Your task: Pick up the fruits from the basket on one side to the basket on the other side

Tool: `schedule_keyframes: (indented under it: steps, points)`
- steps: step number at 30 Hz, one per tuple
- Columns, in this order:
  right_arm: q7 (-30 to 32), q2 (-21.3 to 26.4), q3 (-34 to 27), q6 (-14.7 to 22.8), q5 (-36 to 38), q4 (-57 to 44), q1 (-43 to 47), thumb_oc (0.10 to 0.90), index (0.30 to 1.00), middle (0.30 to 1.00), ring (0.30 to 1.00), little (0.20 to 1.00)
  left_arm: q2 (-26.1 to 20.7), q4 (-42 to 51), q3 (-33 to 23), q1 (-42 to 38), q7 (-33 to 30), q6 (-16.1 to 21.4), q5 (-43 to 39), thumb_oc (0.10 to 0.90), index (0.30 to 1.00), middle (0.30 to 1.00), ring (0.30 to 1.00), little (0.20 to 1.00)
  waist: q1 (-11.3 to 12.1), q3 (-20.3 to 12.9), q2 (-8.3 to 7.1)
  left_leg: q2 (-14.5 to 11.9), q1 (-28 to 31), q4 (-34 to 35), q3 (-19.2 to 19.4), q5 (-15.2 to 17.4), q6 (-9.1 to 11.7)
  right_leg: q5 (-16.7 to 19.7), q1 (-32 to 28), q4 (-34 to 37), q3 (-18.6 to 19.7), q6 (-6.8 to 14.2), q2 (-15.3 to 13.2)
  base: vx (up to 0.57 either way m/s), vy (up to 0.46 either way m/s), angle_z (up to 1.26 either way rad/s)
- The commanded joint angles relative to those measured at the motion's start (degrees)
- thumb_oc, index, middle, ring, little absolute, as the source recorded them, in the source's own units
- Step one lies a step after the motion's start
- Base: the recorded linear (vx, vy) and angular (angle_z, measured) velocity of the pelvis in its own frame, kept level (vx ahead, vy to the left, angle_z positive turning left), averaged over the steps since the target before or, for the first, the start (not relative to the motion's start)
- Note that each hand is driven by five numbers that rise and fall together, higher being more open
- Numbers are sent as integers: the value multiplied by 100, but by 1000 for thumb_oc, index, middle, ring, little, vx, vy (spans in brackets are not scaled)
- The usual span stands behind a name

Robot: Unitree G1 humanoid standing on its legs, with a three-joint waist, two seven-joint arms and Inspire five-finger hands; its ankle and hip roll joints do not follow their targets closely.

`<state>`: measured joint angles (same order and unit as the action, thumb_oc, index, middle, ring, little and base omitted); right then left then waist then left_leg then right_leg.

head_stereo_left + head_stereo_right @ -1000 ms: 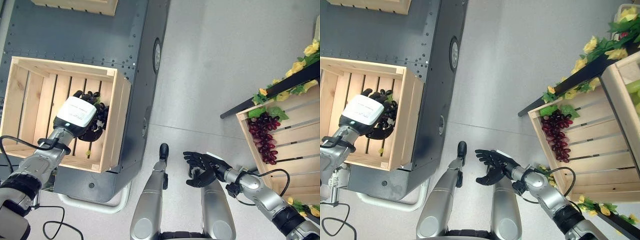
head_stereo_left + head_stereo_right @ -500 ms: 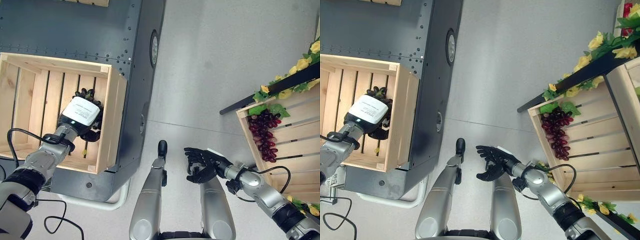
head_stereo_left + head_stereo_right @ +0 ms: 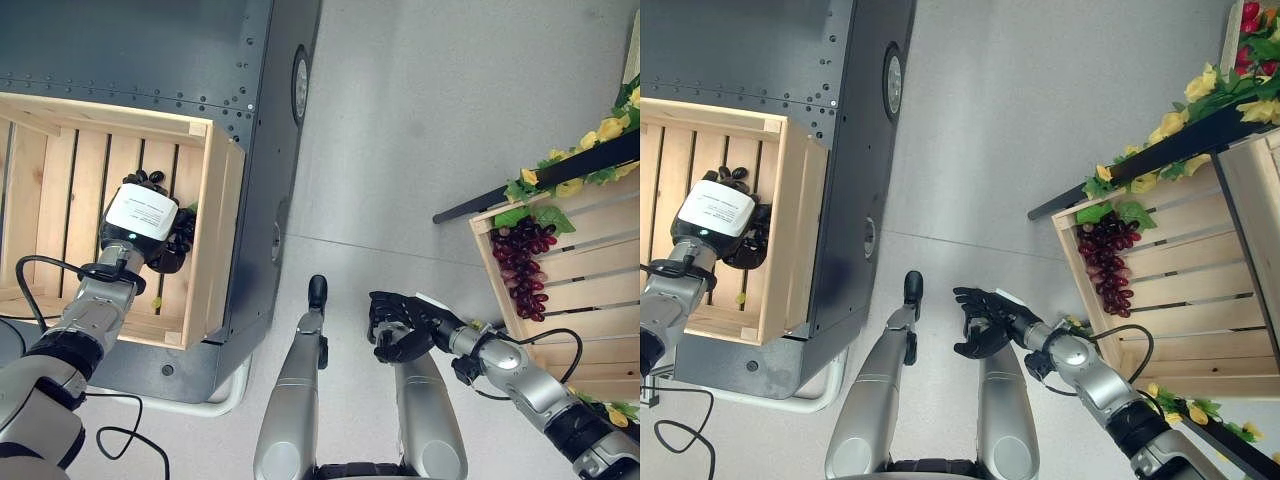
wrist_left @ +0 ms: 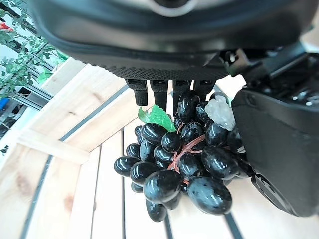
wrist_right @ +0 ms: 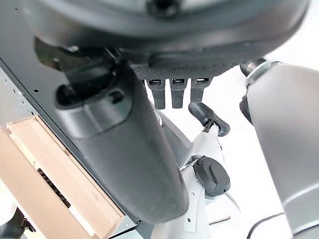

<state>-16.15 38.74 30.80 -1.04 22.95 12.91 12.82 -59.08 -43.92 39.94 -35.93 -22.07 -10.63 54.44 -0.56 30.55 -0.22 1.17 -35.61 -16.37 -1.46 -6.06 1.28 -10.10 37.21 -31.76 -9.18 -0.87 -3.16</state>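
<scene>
A bunch of black grapes (image 4: 174,164) with a green leaf is inside the wooden crate (image 3: 218,240) on my left. My left hand (image 3: 140,212) is in that crate, and its fingers (image 4: 159,92) and thumb are open over the bunch. The dark grapes (image 3: 180,232) peek out from under the hand, over the crate's slats near its right wall. My right hand (image 3: 405,325) hangs low over the floor in the middle, loosely curved and holding nothing. A bunch of red grapes (image 3: 520,262) lies in the wooden crate (image 3: 590,300) on my right.
The left crate rests on a dark metal platform (image 3: 150,50). Yellow flowers and green leaves (image 3: 560,165) run along a dark bar above the right crate. Bare grey floor (image 3: 420,120) lies between the two crates.
The whole picture has shifted, so the camera moved. My left hand has moved lower over the black grapes in the crate, still open. My right hand's fingers are spread as before.
</scene>
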Motion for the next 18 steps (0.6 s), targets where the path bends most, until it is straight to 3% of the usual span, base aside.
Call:
schedule_keyframes:
  steps: [1, 12, 13, 14, 15, 16, 18]
  points:
    - [189, -96, 149, 341, 256, -711, -181, 800, 900, 900, 900, 900, -204, -295, -612, -155, 49, -654, 150, 800, 900, 900, 900, 900, 20, -76, -138, 243, -71, -637, 538, 791, -74, 171, -393, 545, -12, 162, 292, 0, 0, 0]
    - [305, -158, 157, 284, 266, -624, -16, 800, 900, 900, 900, 900, 183, -792, -282, -465, 870, -855, 372, 800, 900, 900, 900, 900, -57, -76, -211, 260, 1, -519, 564, 773, -107, 302, -348, 655, 43, 219, 292, -1, 12, 0]
    - [296, -154, 144, 262, 262, -645, -12, 800, 900, 900, 900, 900, 206, -796, -282, -482, 893, -918, 376, 725, 787, 787, 787, 787, -66, -76, -218, 260, 2, -497, 568, 760, -110, 323, -346, 682, 57, 225, 294, 0, 0, 0]
    - [317, -155, 159, 258, 252, -666, -18, 800, 900, 900, 900, 900, 217, -817, -254, -511, 914, -924, 376, 725, 787, 787, 787, 787, -72, -76, -225, 258, -4, -504, 573, 771, -118, 325, -332, 679, 60, 229, 291, 0, 0, 0]
    - [334, -161, 165, 256, 238, -675, -20, 800, 900, 900, 900, 900, 232, -840, -247, -535, 942, -922, 390, 524, 486, 486, 486, 486, -75, -76, -230, 257, -9, -506, 579, 776, -125, 330, -321, 681, 64, 231, 290, 0, 0, 0]
    - [370, -176, 167, 250, 228, -685, -19, 800, 900, 900, 900, 900, 259, -889, -231, -567, 1011, -954, 351, 408, 312, 312, 312, 312, -82, -76, -238, 260, -2, -475, 584, 767, -141, 351, -309, 702, 67, 237, 293, 0, 0, 0]
    - [405, -157, 168, 249, 238, -709, -19, 800, 900, 900, 900, 900, 294, -901, -245, -532, 1030, -964, 389, 400, 300, 300, 300, 300, -84, -76, -231, 274, 1, -451, 572, 750, -132, 373, -309, 733, 81, 244, 298, 0, 0, 0]
